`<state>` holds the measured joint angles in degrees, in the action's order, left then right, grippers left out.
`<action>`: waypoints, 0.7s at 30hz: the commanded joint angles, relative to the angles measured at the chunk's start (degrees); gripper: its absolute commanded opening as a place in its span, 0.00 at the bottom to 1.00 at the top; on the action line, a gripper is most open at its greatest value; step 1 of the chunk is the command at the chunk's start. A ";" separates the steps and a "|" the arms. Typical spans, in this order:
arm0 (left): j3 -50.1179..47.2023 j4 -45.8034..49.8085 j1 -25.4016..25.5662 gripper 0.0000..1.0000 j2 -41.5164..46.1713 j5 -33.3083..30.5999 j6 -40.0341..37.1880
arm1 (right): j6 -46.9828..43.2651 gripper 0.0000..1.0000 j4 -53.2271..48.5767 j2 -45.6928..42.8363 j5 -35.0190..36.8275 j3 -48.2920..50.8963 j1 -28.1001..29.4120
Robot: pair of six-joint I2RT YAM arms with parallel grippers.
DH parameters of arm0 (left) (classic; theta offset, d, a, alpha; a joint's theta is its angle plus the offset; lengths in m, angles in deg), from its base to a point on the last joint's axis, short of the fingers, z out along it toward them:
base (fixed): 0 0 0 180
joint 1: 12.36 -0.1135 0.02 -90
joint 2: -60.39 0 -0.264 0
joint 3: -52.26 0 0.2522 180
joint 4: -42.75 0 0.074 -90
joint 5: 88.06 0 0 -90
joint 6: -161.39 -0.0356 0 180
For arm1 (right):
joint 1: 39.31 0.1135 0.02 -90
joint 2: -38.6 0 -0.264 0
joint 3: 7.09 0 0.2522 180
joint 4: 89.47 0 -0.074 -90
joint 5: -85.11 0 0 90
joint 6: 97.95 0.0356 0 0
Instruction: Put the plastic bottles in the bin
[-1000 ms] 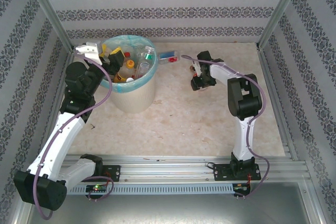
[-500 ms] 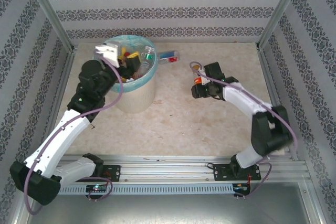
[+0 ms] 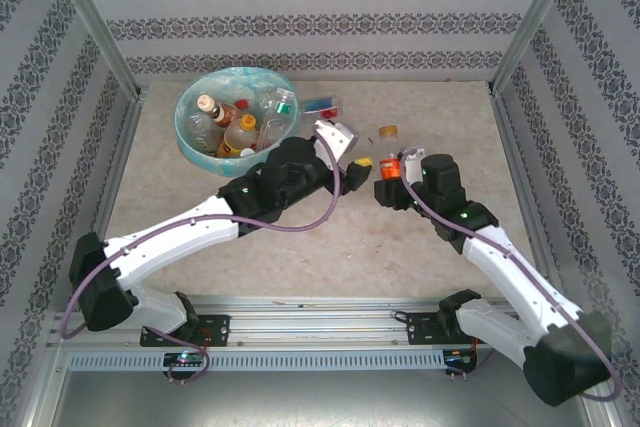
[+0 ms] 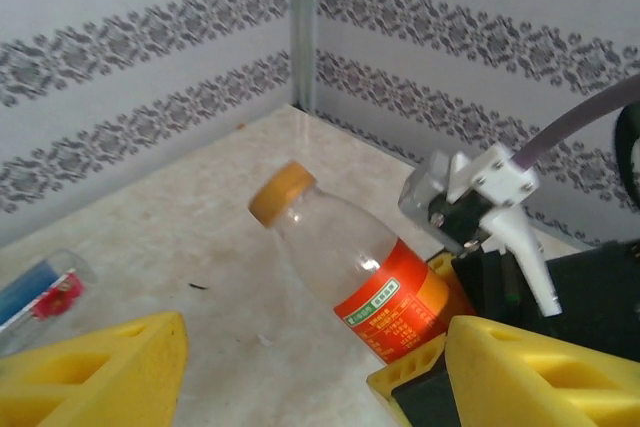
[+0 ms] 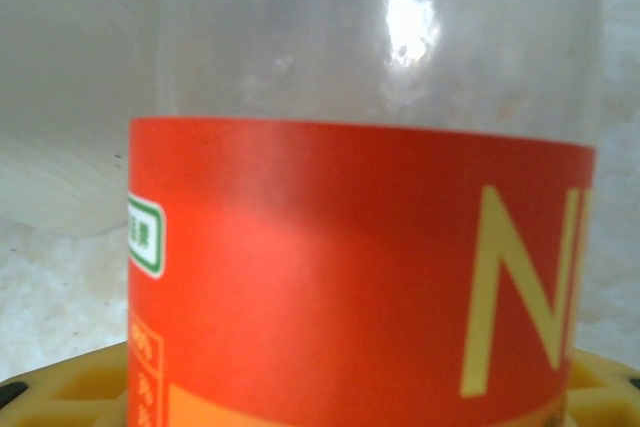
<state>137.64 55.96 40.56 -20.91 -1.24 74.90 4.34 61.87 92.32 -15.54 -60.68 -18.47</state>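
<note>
Top external view: your right hand is closed on a bottle, gripping it low on the orange label with the cap pointing away from you, near mid-counter. From above you cannot tell whether it is clear of the surface. Your left hand sits just beside it on the bin side, fingers spread and holding nothing. The bin is well apart at the far left with several bottles inside, and a stray bottle lies on the counter just beside its right rim. Your main risk is a clash, because the two hands are nearly touching. If you mean a hand-over and the right lets go before the left closes, the bottle drops and rolls. Swinging either arm toward the bin could also knock the stray bottle away.

Left wrist view: the bottle is tilted ahead of your left hand, beyond its yellow fingers rather than between them, cap up and to the left. The right hand clamps its lower part. Close now and you would likely catch air or the other hand, so advance first. The stray bottle shows at the left edge.

Right wrist view: the label of the bottle sits right against the camera, seated deep between the two yellow fingers. The grip looks firm, though thin smooth plastic could slip or buckle if you squeeze harder.
</note>
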 commanded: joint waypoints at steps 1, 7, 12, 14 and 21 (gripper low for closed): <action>3.94 -1.50 0.47 0.70 0.47 3.29 3.59 | 0.81 0.45 3.35 -5.59 -4.63 1.91 1.12; 9.08 0.70 0.51 0.72 1.03 7.61 6.81 | 0.04 0.47 3.96 -16.56 -12.08 5.37 3.13; 10.58 2.19 0.29 0.76 3.20 14.06 11.20 | 0.66 0.46 6.04 -21.90 -19.57 6.50 5.00; 8.86 -0.59 0.12 0.79 4.54 18.07 14.10 | 0.40 0.46 7.27 -23.13 -21.37 6.52 6.31; 7.50 -2.52 -0.07 0.79 5.23 28.60 17.85 | -0.05 0.45 11.85 -24.10 -23.12 6.50 11.30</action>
<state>146.05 55.48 40.52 -16.16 20.99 89.56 4.32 69.00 68.99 -35.96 -54.80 -8.72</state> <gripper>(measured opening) 0.788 0.587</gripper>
